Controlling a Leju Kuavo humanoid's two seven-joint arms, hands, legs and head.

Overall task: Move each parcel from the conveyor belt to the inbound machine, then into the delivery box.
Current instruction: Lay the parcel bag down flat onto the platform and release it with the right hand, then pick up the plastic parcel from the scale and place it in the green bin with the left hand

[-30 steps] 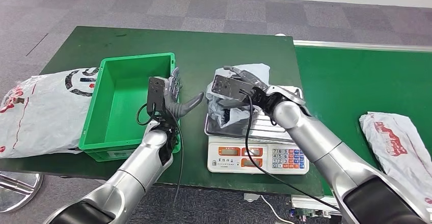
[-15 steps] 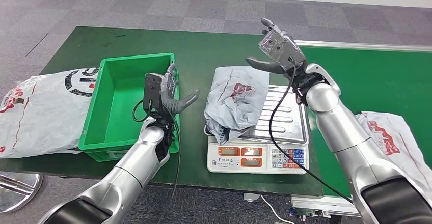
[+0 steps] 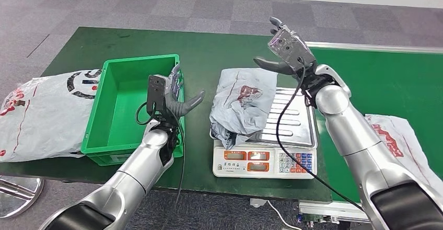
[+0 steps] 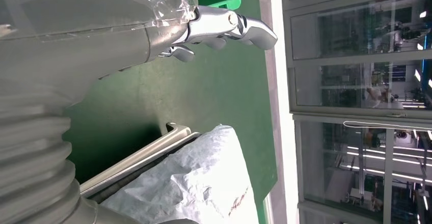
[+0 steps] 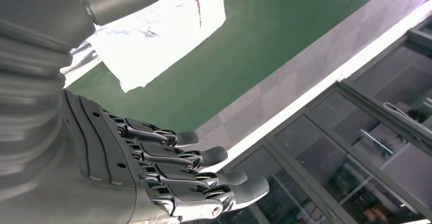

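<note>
Parcel (image 3: 241, 104) lies crumpled on the scale (image 3: 271, 141), overhanging its edge beside the green box (image 3: 104, 115); left robot hand (image 3: 175, 96) and right robot hand (image 3: 284, 49) hold nothing, fingers spread, so a loose grasp risks slippage.

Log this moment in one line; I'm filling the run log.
stage: parcel on scale | right hand: open, raised above the scale | left hand: open, beside box | next: likely parcel to box

The grey parcel (image 3: 242, 103) covers the left half of the scale's tray (image 3: 293, 119), the scale's display digits (image 3: 246, 156) are too small to read, and the parcel right of the scale (image 3: 405, 146) runs off the frame.
</note>
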